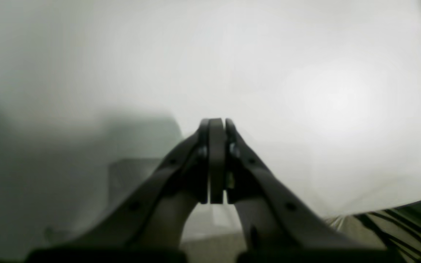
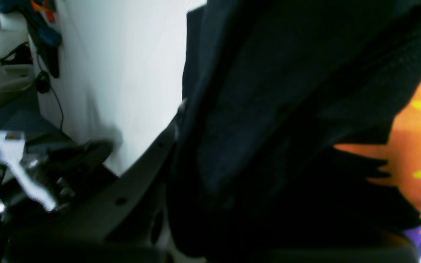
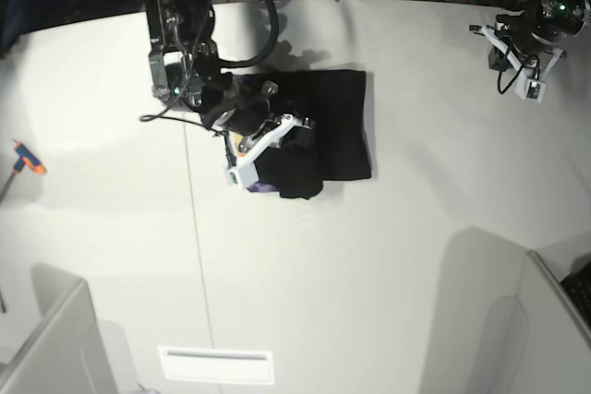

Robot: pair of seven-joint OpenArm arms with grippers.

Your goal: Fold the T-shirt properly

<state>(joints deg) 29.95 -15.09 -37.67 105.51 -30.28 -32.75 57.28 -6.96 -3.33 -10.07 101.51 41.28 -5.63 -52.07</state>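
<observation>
My right gripper [image 3: 294, 132] is closed on a thick fold of the T-shirt [image 3: 334, 123], soft matte black knit with an orange-yellow print on purple showing at one edge. It lies bunched, roughly rectangular, on the smooth white table [image 3: 388, 256]. My left gripper [image 1: 217, 126] is pressed shut, empty, far right.

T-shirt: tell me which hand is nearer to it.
Right. The right hand is on the T-shirt, with black cloth bunched against its fingers in its wrist view. The left hand is closed, far off near the table's edge.
</observation>
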